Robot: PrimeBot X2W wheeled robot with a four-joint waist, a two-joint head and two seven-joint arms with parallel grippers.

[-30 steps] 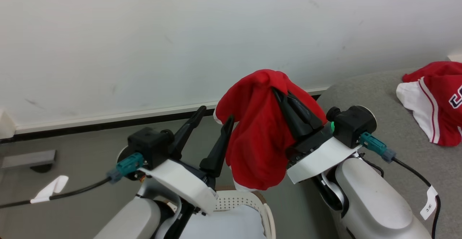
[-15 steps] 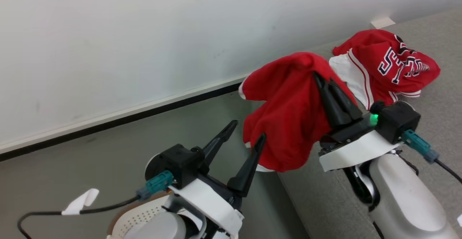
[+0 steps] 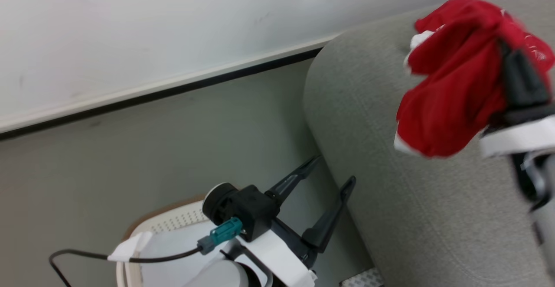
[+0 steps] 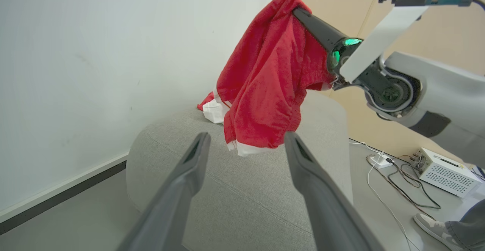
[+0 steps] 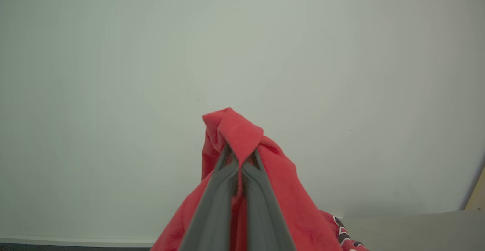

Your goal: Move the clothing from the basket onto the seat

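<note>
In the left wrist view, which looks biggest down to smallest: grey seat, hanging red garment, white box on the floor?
1. grey seat
2. red garment
3. white box, though it sits farther off.

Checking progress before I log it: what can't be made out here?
- Head view: basket contents, hidden by the left arm and bottom edge.
- Head view: right gripper, blurred, cut by the right edge.
- Left wrist view: jersey on the seat, mostly behind the held garment.

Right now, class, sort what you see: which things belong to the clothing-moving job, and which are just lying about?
Job: red garment, right gripper holding it, jersey, seat, basket, left gripper.
Lying about: white box, cables, a person's shoe.
</note>
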